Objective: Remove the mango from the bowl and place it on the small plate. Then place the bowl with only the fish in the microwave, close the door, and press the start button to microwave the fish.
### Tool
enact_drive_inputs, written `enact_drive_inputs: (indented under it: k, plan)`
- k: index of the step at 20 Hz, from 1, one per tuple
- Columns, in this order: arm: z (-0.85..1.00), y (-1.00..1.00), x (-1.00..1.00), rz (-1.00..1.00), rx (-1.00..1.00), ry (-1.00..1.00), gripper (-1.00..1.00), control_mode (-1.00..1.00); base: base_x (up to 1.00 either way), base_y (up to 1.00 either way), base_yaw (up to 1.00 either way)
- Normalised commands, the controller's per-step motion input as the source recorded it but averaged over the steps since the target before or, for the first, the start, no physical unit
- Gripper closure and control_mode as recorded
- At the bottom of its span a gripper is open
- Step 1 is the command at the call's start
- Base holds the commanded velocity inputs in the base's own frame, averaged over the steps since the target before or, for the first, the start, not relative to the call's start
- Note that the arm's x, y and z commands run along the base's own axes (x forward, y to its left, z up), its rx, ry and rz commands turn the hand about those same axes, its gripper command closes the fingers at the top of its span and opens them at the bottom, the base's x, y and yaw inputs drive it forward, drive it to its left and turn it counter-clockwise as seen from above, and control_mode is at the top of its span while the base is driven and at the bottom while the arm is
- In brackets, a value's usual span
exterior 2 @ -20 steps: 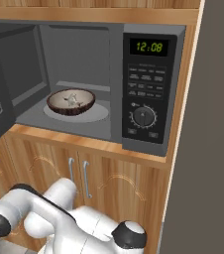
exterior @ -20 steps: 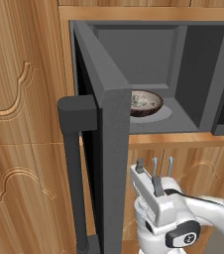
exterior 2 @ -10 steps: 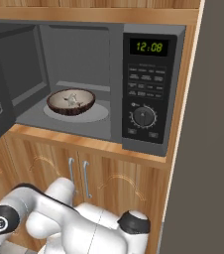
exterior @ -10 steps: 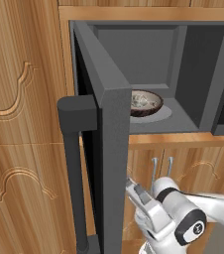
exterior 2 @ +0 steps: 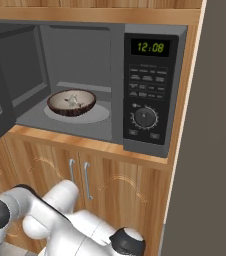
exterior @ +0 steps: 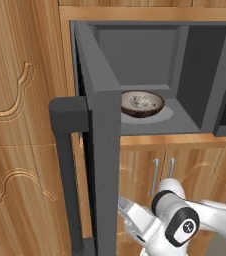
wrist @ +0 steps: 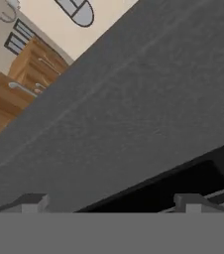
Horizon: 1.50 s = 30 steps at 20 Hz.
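The microwave [exterior 2: 147, 90] stands open, and the dark brown bowl [exterior: 142, 104] sits inside it on the turntable with the pale fish [exterior: 137, 101] in it. From the right, the bowl [exterior 2: 71, 102] and fish [exterior 2: 74, 100] show at the cavity's middle. The door [exterior: 102, 150] swings out towards me, its bar handle [exterior: 65, 175] on the outer side. My gripper [exterior: 124, 206] is low, right beside the door's inner face. In the hand view the gripper [wrist: 111, 206] is open, its fingertips [wrist: 32, 203] wide apart against the grey door [wrist: 134, 99]. The mango and small plate are out of view.
Wooden cabinet doors with metal handles [exterior 2: 85, 177] lie below the microwave. Tall wooden panels [exterior: 20, 125] fill the left. A grey wall [exterior 2: 215, 150] stands at the right. The control panel reads 12:08 [exterior 2: 150, 47].
My hand has dropped lower and turned from pointing upwards to pointing left, ending close against the inner side of the door. The bowl has not moved, but the door has swung slightly further open.
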Motion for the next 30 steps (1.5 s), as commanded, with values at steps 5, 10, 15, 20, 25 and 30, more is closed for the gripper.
enact_drive_inputs:
  k: [5,10,15,20,25,30]
  plan:
    - [-1.0,0.0,0.47,0.12,0.0,0.18,-1.0,-1.0,0.0,0.0,0.0]
    - [-1.0,0.03,0.48,0.09,0.0,0.19,-1.0,-1.0,0.0,0.0,0.0]
    - [-1.0,0.04,0.37,0.11,-0.01,0.09,-1.0,-1.0,0.0,0.0,0.0]
    - [-1.0,-0.37,0.09,0.16,0.04,0.01,-1.0,-1.0,0.0,0.0,0.0]
    - [-1.0,0.19,0.37,0.05,0.0,0.05,-1.0,-1.0,0.0,0.0,0.0]
    - [-1.0,0.49,0.39,0.0,0.0,0.01,-1.0,-1.0,0.0,0.0,0.0]
